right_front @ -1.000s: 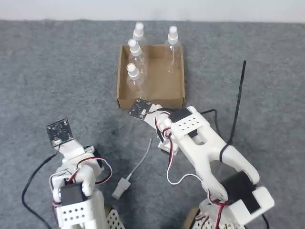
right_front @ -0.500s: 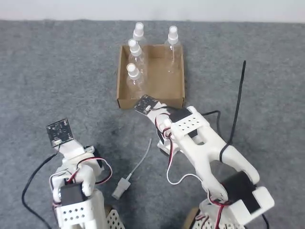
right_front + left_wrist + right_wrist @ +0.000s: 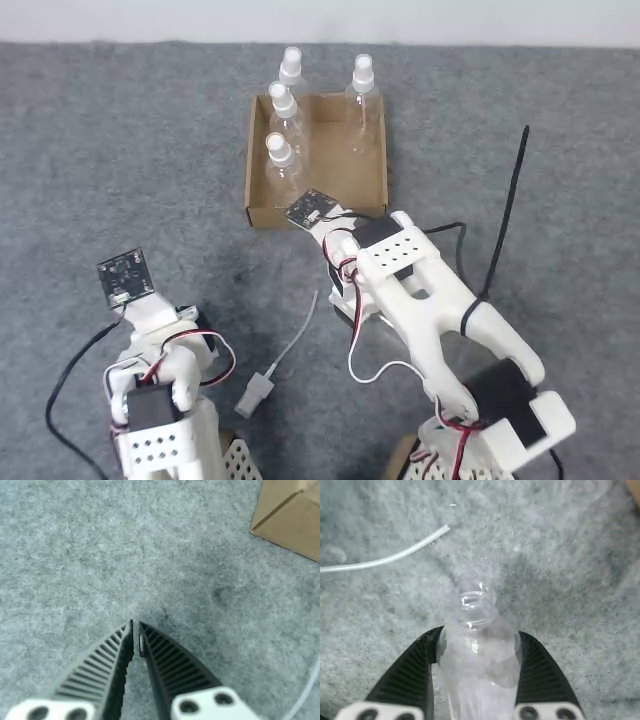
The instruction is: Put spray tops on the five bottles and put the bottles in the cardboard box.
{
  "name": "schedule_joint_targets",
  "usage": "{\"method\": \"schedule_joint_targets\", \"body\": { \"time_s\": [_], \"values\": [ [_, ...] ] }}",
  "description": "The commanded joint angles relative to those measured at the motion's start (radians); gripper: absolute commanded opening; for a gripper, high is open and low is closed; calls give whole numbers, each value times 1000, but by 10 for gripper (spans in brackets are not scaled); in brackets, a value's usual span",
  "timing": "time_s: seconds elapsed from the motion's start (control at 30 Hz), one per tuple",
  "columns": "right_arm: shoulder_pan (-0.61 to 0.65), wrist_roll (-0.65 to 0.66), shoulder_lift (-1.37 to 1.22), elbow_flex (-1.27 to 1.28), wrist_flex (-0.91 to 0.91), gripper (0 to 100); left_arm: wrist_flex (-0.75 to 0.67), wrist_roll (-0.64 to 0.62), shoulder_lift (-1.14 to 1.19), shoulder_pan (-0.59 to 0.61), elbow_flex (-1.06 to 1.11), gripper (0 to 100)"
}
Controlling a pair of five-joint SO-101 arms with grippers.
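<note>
My right gripper (image 3: 479,639) is shut on a clear bottle (image 3: 474,611) whose threaded neck is bare, held just above the grey carpet. In the high view the right arm (image 3: 405,270) hangs over that spot, close to the near wall of the cardboard box (image 3: 262,212). Several bottles with white spray tops (image 3: 279,150) stand in the box, two of them against its far wall. A loose spray top (image 3: 255,392) with its thin tube (image 3: 298,335) lies on the carpet between the arms. My left gripper (image 3: 135,628) is shut and holds nothing, low over bare carpet.
A black strip fastened round the right arm sticks out from it. The left arm (image 3: 160,400) sits at the near left. One corner of the box (image 3: 292,512) shows in the left wrist view. Grey carpet surrounds the box.
The right arm's wrist has shifted a little toward the box and to the right, with the bottle still gripped. The left arm has kept still.
</note>
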State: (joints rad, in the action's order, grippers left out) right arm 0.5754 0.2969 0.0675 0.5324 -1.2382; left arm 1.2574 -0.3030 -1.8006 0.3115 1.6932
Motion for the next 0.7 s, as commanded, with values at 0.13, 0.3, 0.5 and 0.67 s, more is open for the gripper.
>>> {"method": "schedule_joint_targets", "body": {
  "time_s": [0.13, 0.3, 0.5, 0.67],
  "values": [
    [10, -9, 31, -74, -68, 41, 3, 3, -21, 5, -8, 13],
    [2, -9, 114, -52, -93, 40, 3, 3, -21, 5, -8, 13],
    [2, -14, 272, 26, -84, 40, 3, 3, -21, 5, -8, 13],
    [1, -98, 323, 71, -31, 40, 3, 3, -21, 5, -8, 13]
  ]
}}
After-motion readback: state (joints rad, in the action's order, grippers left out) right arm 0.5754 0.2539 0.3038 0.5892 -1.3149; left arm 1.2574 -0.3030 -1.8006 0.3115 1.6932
